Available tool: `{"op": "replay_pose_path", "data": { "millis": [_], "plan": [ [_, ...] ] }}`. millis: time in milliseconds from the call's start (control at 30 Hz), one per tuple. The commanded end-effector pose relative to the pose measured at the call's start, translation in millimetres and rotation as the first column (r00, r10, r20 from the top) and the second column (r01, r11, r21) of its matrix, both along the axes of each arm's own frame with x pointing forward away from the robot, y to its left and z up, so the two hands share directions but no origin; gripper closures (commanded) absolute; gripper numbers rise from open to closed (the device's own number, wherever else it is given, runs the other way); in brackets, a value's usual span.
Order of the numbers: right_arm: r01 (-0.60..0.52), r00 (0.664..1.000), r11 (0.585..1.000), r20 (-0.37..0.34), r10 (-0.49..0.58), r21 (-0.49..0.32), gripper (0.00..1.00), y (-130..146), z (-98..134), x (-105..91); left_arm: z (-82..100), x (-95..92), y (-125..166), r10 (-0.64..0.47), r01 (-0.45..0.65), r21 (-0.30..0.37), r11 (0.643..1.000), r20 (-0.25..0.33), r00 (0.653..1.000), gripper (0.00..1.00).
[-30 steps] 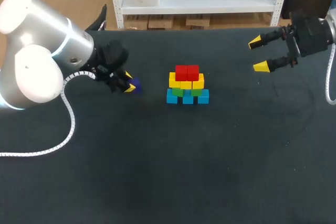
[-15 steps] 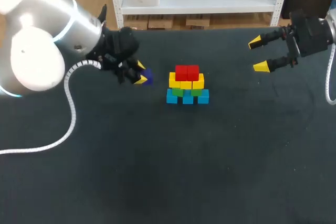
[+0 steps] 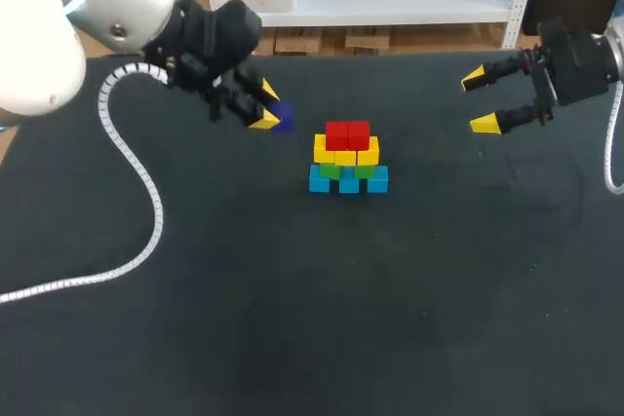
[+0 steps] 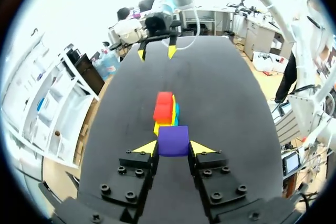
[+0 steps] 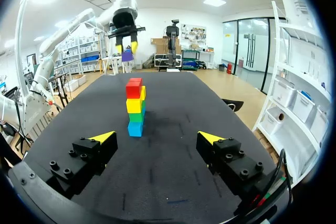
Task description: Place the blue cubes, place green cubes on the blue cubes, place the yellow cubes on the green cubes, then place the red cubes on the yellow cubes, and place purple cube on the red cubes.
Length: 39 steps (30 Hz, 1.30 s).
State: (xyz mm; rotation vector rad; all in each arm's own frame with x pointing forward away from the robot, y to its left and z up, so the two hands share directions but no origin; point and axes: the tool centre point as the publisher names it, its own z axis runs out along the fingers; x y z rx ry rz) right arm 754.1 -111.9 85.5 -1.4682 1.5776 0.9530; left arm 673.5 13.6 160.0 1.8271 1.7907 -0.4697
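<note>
A stepped stack stands mid-table: blue cubes point(image 3: 348, 180) at the base, green cubes point(image 3: 331, 170) on them, yellow cubes point(image 3: 345, 151) above, two red cubes point(image 3: 347, 133) on top. My left gripper point(image 3: 267, 108) hangs left of the stack, above the table, shut on a purple cube point(image 3: 282, 117). In the left wrist view the purple cube point(image 4: 173, 140) sits between the yellow tips, with the red cubes point(image 4: 164, 107) just ahead. My right gripper point(image 3: 481, 100) is open at the far right; in its wrist view the stack point(image 5: 135, 106) stands ahead of the gripper point(image 5: 156, 138).
The dark table point(image 3: 312, 319) stretches bare in front of the stack. A white cable point(image 3: 132, 182) from my left arm trails over the table's left side.
My left gripper has risen and moved right toward the stack, carrying the purple cube. The right arm has stayed still.
</note>
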Motion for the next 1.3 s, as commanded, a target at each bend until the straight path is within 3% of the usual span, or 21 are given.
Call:
{"op": "replay_pose_path", "data": {
  "millis": [33, 200, 567, 1300],
  "plan": [
    [0.000, 1.000, 1.000, 0.001, 0.000, 0.000, 0.00, 0, 0, -0.1, 1.7, 11.5, -20, -0.048, 0.048, -0.009, 0.999, -0.008, 0.999, 1.00],
    [0.000, 1.000, 1.000, 0.001, 0.000, 0.000, 0.00, 0, 0, -0.1, -0.8, 19.7, -50, -0.138, 0.139, 0.010, 0.990, -0.030, 0.990, 1.00],
    [0.000, 1.000, 1.000, 0.001, 0.000, 0.000, 0.00, 0, 0, -0.1, -12.3, 26.8, -89, -0.163, 0.163, -0.031, 0.986, -0.020, 0.986, 1.00],
    [0.000, 1.000, 1.000, 0.001, 0.000, 0.000, 0.00, 0, 0, -0.1, -28.8, 24.9, -82, -0.106, 0.106, 0.005, 0.994, -0.052, 0.993, 1.00]
  ]
}}
